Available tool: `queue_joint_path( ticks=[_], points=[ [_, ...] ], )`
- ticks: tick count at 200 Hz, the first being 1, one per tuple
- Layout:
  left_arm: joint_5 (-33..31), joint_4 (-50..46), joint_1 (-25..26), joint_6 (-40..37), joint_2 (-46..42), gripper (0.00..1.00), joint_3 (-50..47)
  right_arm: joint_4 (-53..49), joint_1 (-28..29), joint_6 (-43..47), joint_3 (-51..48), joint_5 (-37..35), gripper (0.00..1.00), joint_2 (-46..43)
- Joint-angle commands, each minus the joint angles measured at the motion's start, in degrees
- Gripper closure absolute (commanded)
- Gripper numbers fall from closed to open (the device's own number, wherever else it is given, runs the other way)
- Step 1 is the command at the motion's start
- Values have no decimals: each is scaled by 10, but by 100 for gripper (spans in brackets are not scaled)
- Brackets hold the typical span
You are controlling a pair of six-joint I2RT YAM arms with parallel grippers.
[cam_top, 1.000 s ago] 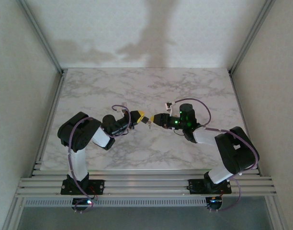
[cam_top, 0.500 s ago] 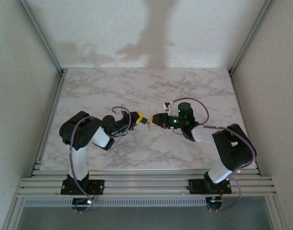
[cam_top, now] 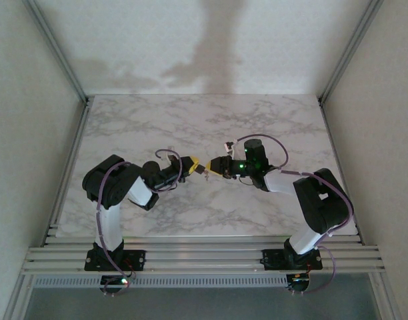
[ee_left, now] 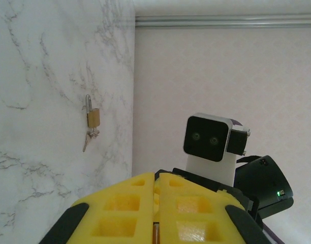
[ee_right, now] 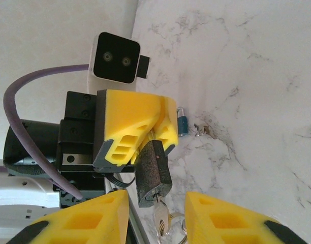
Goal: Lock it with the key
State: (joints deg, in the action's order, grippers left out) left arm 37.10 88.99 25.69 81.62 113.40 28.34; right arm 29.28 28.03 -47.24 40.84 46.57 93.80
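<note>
Padlock [ee_right: 153, 173], lower centre, is clenched in the left gripper [ee_right: 154, 140], key [ee_right: 160, 216] already inserted; the right gripper [ee_right: 156, 203] flanks the key unclenched, so turning remains.

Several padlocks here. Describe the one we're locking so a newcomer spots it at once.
At the middle of the table, where the two arms meet, the left gripper is shut on the dark padlock, a key in its keyhole. Unlike the small blue padlock and the brass padlock lying on the marble, it is dark grey and held in the air.
</note>
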Motion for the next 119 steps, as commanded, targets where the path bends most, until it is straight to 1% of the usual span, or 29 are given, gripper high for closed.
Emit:
queue_joint_path(
  ticks=[1,13,28,90,119],
  points=[
    [0,174,-6,-13,-25,100,-7,-26,5,16,21,11,67,11],
    [0,174,-6,-12,-25,100,-7,-20,5,13,21,18,70,15],
    [1,174,-6,-12,-24,100,-7,-19,7,12,25,27,72,19],
    [-5,174,-6,-26,-41,100,-16,-18,17,9,35,49,72,29],
    [-6,174,-6,-26,-40,100,-16,-19,17,10,36,53,75,31]
  ],
)
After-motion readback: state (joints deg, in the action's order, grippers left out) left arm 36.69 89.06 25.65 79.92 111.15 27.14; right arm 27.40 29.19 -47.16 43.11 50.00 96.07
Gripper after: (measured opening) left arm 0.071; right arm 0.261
